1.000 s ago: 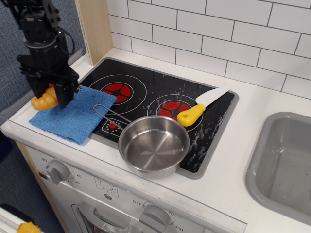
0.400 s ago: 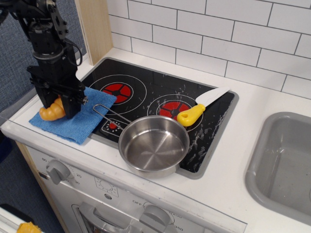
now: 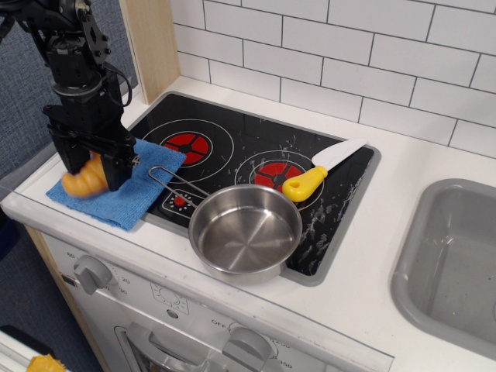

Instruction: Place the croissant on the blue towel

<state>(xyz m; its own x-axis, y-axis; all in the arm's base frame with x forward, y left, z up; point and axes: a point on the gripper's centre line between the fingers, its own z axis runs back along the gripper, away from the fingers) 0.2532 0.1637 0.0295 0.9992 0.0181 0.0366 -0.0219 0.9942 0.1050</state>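
The golden-orange croissant (image 3: 81, 184) sits low between the fingers of my black gripper (image 3: 91, 172), over the left part of the blue towel (image 3: 133, 194). The towel lies on the white counter at the left edge of the stove. The gripper points straight down and is opening around the croissant. The croissant appears to touch or nearly touch the towel; the fingers hide its upper part.
A steel pan (image 3: 246, 230) with a wire handle stands just right of the towel on the black cooktop (image 3: 232, 143). A yellow-handled white knife (image 3: 308, 182) lies behind the pan. A grey sink (image 3: 457, 256) is at far right. A wooden panel (image 3: 151, 43) rises behind my arm.
My gripper has lowered the croissant a little toward the towel's left part. It has barely moved in the last half second.
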